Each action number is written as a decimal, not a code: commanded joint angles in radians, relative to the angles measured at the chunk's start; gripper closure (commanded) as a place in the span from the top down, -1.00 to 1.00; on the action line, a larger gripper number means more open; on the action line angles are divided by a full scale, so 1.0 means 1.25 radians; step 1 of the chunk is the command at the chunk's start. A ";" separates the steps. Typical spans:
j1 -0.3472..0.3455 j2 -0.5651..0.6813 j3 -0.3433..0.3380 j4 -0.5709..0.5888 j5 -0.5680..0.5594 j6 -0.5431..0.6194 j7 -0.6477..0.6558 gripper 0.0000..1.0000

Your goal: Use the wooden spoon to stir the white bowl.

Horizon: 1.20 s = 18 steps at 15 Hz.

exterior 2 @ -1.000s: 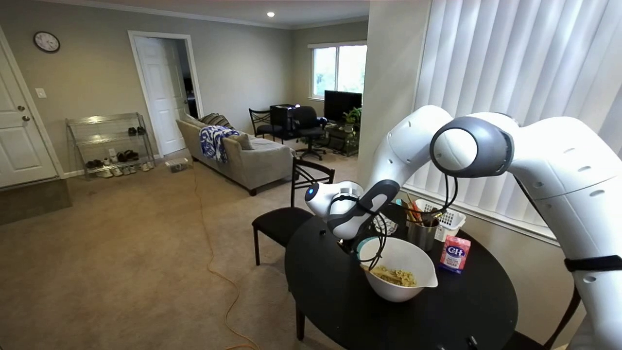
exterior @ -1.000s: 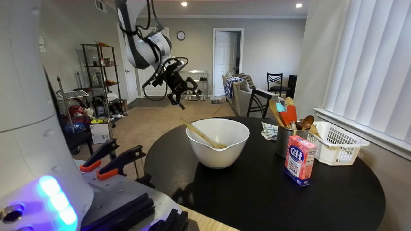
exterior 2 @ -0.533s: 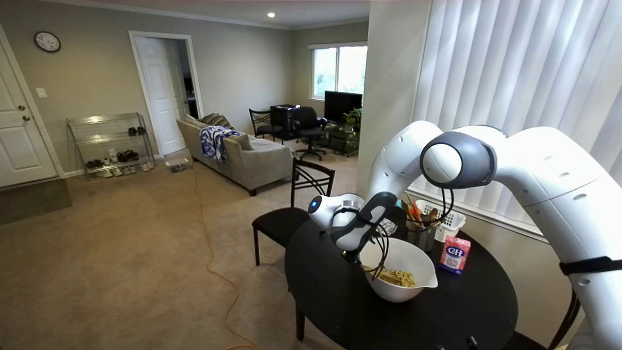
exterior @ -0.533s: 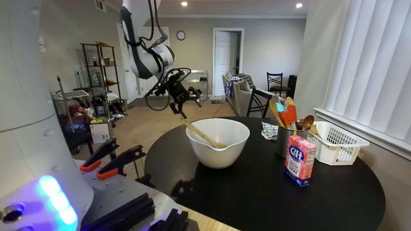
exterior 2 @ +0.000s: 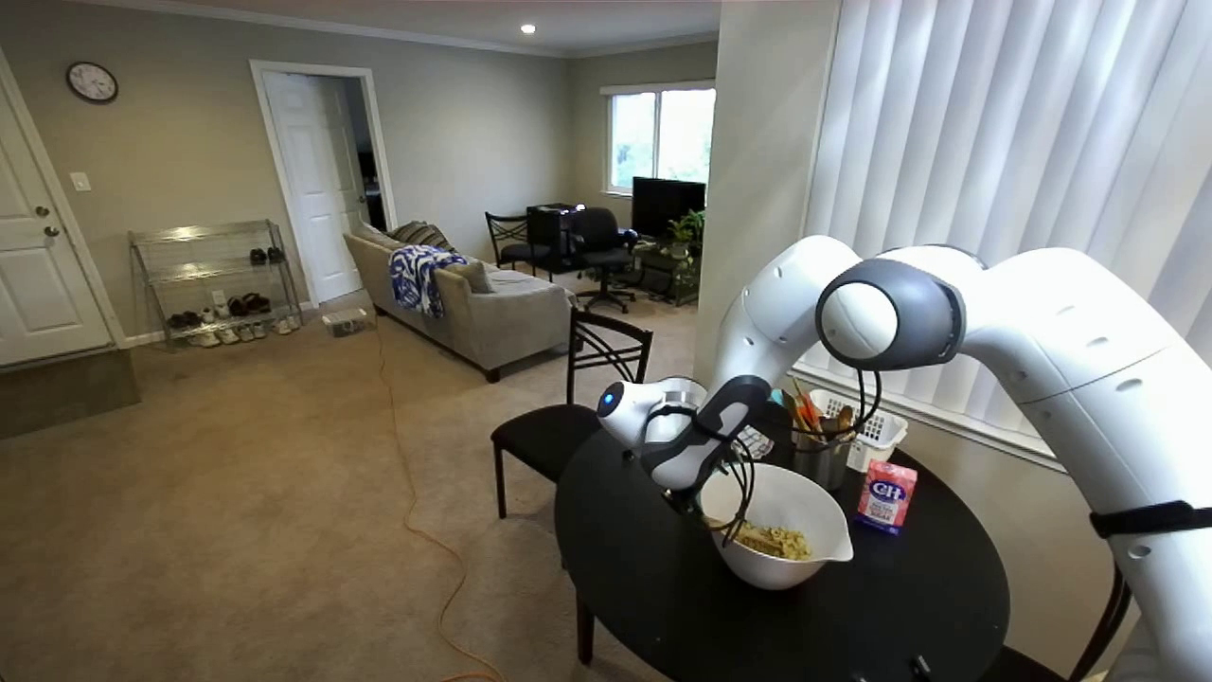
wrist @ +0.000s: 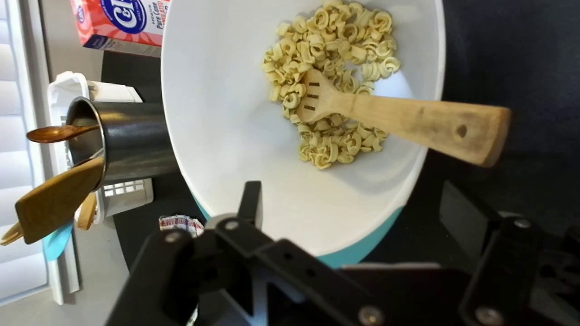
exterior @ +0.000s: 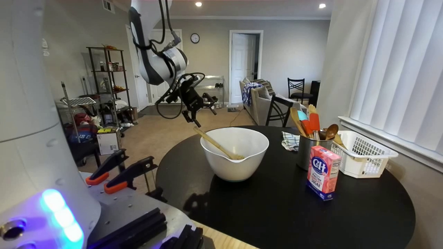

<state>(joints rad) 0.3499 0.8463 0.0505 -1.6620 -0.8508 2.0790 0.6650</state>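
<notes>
Now that the jaws hang lower by the bowl (exterior: 230, 167) than a second ago, though almost unmoved over the last half of it, taking the spoon (wrist: 408, 116) seems the step in hand. The jaws stand wide apart, holding nothing. The spoon has not shifted: its slotted head sits in the pasta (wrist: 331, 47) inside the bowl, its handle crossing the rim. Stirring presumably awaits the grasp.

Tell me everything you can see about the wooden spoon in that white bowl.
The wooden spoon is pale tan, with three dark slots in its head and a dark round spot near the handle's end. It slants: head among the pasta, handle leaning over the rim of the white bowl, end sticking out. The open gripper isn't touching it.
</notes>
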 commanded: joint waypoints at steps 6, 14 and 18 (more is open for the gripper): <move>0.078 0.063 -0.025 0.044 -0.009 -0.026 0.021 1.00; 0.075 0.079 -0.050 0.034 0.002 -0.041 0.089 1.00; 0.073 0.060 -0.046 -0.004 -0.011 -0.004 0.115 1.00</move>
<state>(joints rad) 0.4457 0.9514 -0.0142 -1.6160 -0.8515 2.0407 0.7691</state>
